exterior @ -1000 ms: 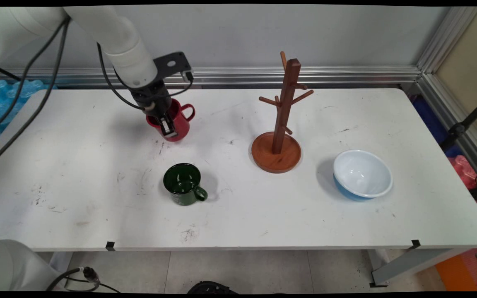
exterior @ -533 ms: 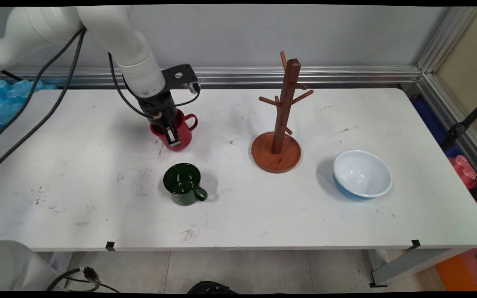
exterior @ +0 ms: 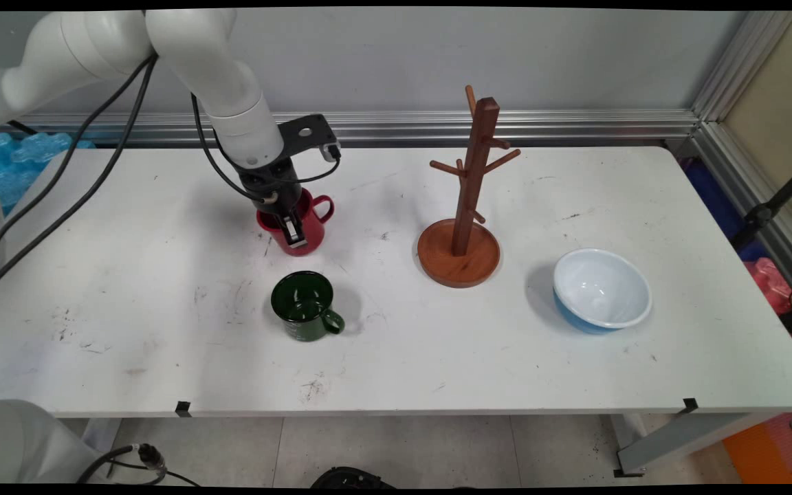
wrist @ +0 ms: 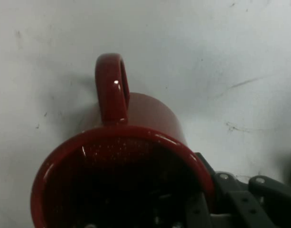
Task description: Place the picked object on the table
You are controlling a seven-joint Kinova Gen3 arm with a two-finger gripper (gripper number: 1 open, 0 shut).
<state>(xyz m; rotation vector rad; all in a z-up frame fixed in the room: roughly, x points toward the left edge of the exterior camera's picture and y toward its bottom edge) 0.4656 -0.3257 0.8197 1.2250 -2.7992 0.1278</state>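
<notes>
Mug (exterior: 303,230) in gripper (exterior: 291,229): glossy red inside and out, handle included; gripper black. Second mug (exterior: 305,315): dark green throughout. Rack (exterior: 465,199): reddish-brown wood, base the same. Bowl (exterior: 601,289): white interior, blue exterior. Table (exterior: 128,309): white, marked with dark scuffs. Arm (exterior: 217,75): white, cables black.

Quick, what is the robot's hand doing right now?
Hand: shut on the red mug's rim, one finger inside, one outside.
</notes>
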